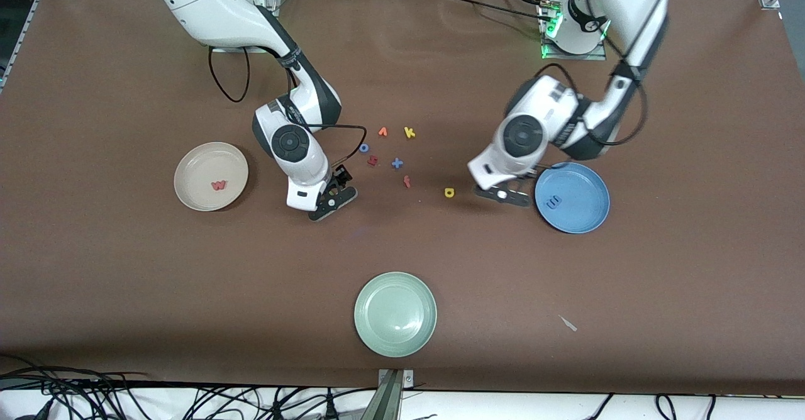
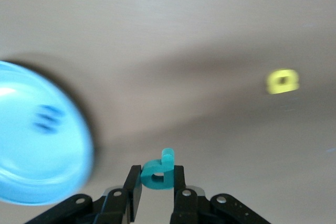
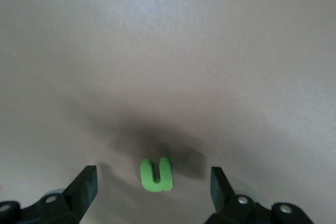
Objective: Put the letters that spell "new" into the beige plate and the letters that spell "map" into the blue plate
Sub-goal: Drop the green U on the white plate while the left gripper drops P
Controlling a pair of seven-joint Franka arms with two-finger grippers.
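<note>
The pale green plate [image 1: 395,314] lies nearest the camera on the brown bench [image 1: 126,281]. Toward the right arm's end, the beige plate [image 1: 195,159] holds the pink-red w [image 1: 218,185]; toward the left arm's end, the blue plate [image 1: 585,209] holds the periwinkle m [image 1: 553,203]. The loose yellow a [image 1: 449,192] lies between the arms. Only the left wrist view shows the left end effector [image 2: 157,182] clamped on the teal p [image 2: 159,171]. Only the right wrist view shows the right end effector [image 3: 153,184], jaws wide, around the green n [image 3: 156,174].

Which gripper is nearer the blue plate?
Left. The left gripper, shut on the teal p, is right beside the blue plate; the right gripper is open over the green n.
</note>
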